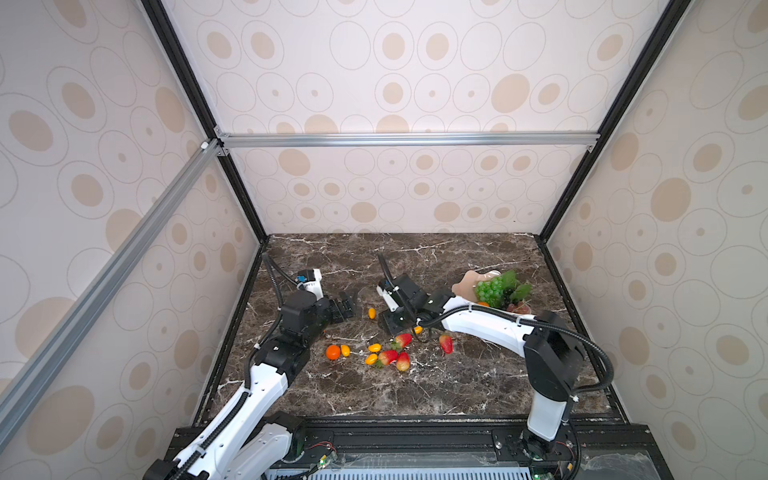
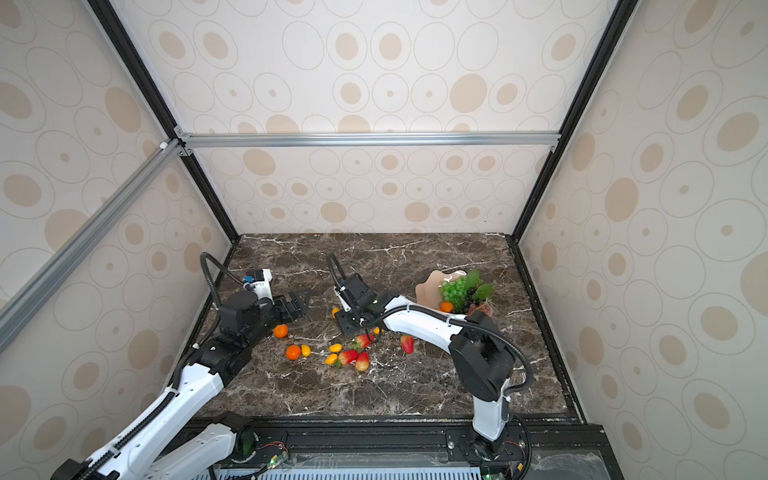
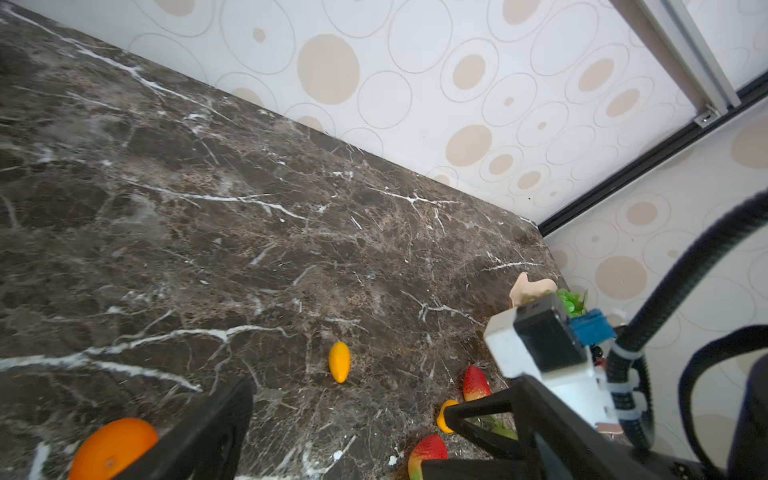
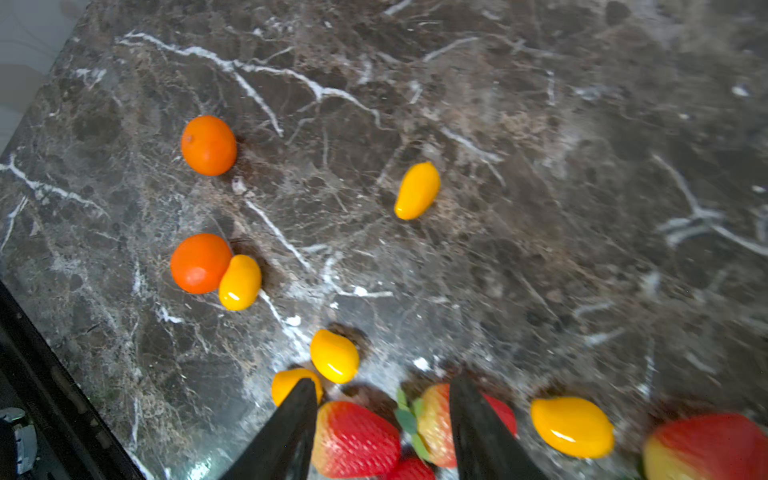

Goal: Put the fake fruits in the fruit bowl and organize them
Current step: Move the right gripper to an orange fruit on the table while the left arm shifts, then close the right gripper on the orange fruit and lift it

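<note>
Toward the far right corner of the dark marbled surface (image 1: 457,374) I see the shallow pale pink scalloped fruit bowl (image 1: 467,284). It holds a green plastic grape bunch with leaves (image 1: 492,289), darker grapes and a round orange (image 2: 446,306). Red plastic strawberries (image 1: 388,356), loose oranges (image 2: 293,352) and small yellow oval fruits (image 1: 372,313) lie around the middle. My left tool (image 1: 348,305) is spread wide, empty; my right tool (image 4: 383,380) hovers over the strawberries, fingers apart, pinching nothing.
</note>
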`<state>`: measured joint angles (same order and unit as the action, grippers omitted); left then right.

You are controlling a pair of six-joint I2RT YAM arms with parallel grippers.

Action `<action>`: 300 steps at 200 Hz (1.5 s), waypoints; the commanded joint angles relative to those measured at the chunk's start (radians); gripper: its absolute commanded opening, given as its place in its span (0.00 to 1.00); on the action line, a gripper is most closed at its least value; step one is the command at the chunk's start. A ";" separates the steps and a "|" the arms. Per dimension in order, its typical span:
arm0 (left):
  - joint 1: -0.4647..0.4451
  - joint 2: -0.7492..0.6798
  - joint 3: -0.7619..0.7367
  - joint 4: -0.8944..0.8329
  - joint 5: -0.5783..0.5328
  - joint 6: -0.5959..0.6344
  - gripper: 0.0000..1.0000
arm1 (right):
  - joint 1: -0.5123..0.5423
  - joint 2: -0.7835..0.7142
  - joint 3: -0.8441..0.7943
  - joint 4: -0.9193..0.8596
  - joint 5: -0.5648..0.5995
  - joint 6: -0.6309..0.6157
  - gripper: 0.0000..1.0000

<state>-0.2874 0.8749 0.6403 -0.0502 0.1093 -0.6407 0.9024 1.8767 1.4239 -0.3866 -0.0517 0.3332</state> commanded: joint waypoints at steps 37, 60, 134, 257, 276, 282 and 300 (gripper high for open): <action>0.186 -0.072 -0.007 -0.193 0.101 -0.041 0.98 | 0.087 0.148 0.133 0.070 -0.059 0.026 0.54; 0.267 -0.085 -0.025 -0.209 0.161 -0.055 0.98 | 0.108 0.198 0.170 0.086 -0.088 0.014 0.54; 0.465 -0.122 -0.060 -0.213 0.293 -0.074 0.99 | 0.169 0.374 0.390 -0.028 -0.152 -0.061 0.54; 0.610 -0.123 -0.047 -0.231 0.398 -0.043 0.98 | 0.203 0.591 0.696 -0.254 -0.134 -0.123 0.55; 0.611 -0.123 -0.045 -0.231 0.400 -0.042 0.98 | 0.204 0.608 0.717 -0.274 -0.129 -0.126 0.55; 0.610 -0.123 -0.045 -0.231 0.400 -0.043 0.98 | 0.204 0.613 0.724 -0.278 -0.129 -0.128 0.55; 0.613 -0.126 -0.051 -0.228 0.402 -0.045 0.98 | 0.205 0.625 0.736 -0.289 -0.123 -0.126 0.55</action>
<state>0.3141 0.7574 0.5713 -0.2718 0.4938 -0.6983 1.0966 2.4706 2.1239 -0.6212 -0.1856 0.2230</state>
